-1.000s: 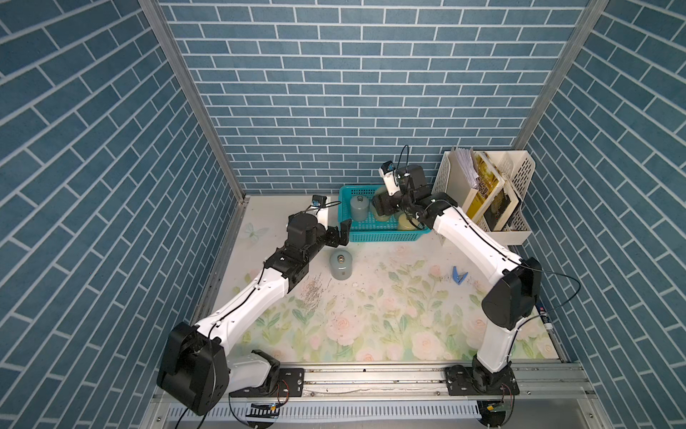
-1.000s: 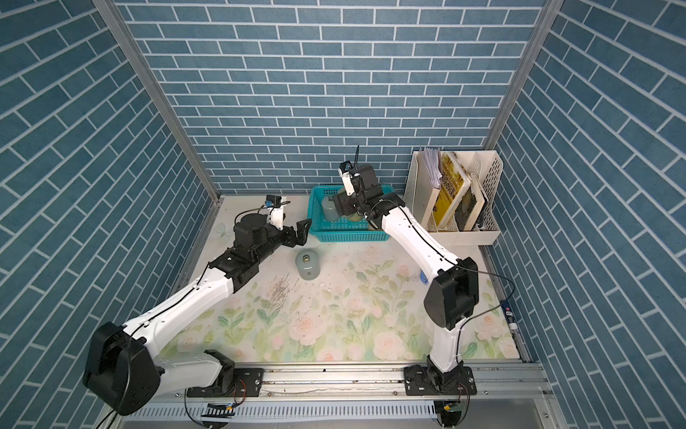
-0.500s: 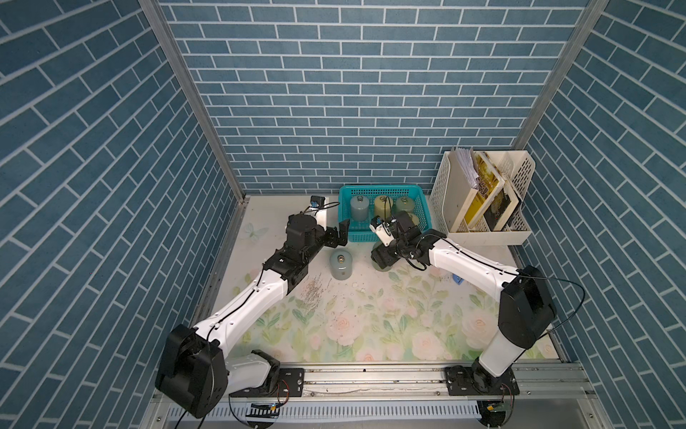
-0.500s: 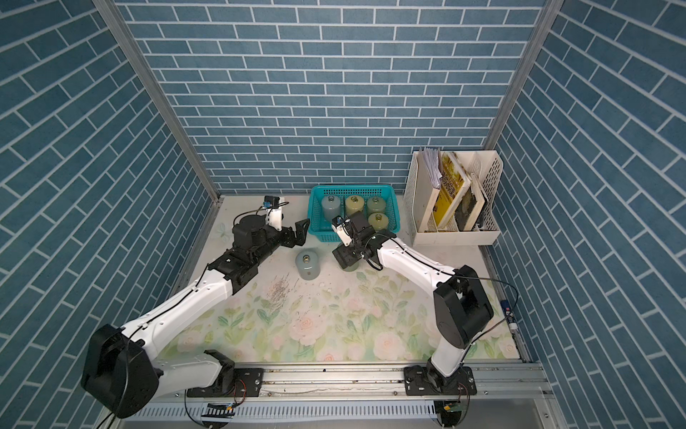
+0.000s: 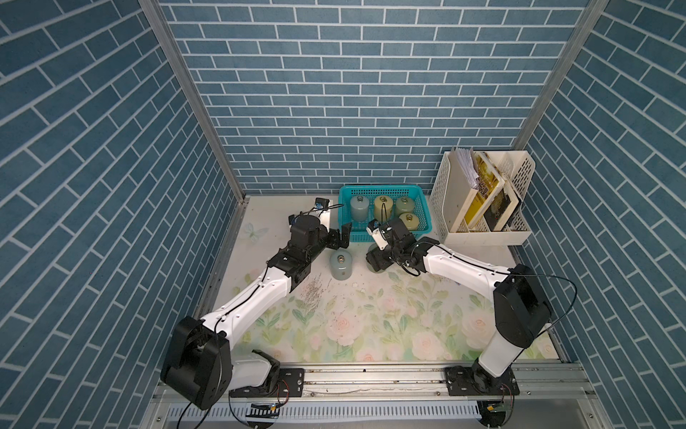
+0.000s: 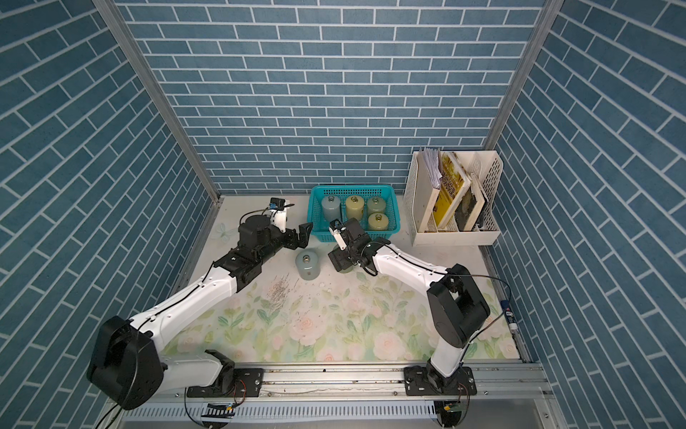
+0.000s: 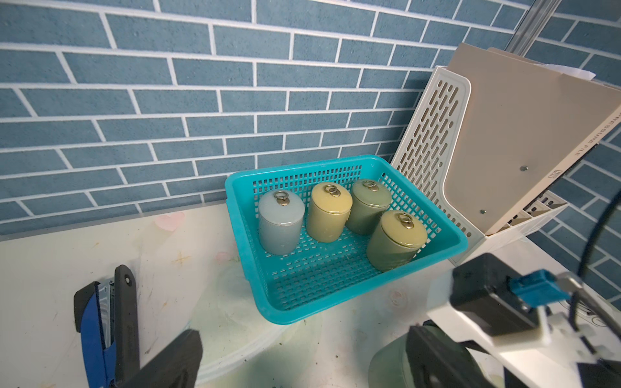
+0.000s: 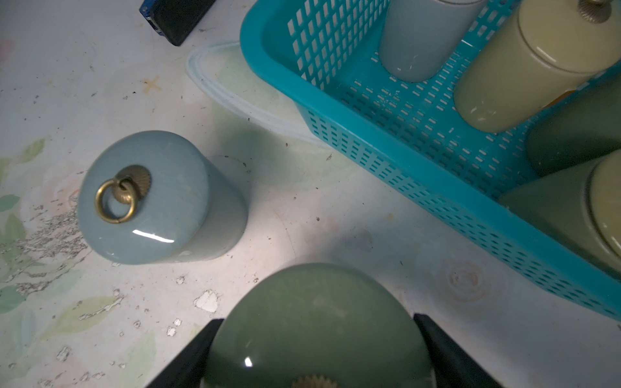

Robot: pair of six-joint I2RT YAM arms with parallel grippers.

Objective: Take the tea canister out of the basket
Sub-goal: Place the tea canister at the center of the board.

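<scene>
On the file (image 7: pixel 524 141) in the rack reads "PRESSURE FILE"; right end effector (image 8: pixel 316 356) clamps a green canister (image 8: pixel 312 322), left end effector (image 5: pixel 343 237) wide.

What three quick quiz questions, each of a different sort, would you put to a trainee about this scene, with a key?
1. How many canisters stand inside the basket?
2. True or false: the left gripper grips a canister.
3. Which canister sits between the jaws of the right gripper? A) yellow B) dark green C) pale blue

Key
1. Four.
2. False; its jaws are open and empty.
3. B, the dark green canister.
</scene>
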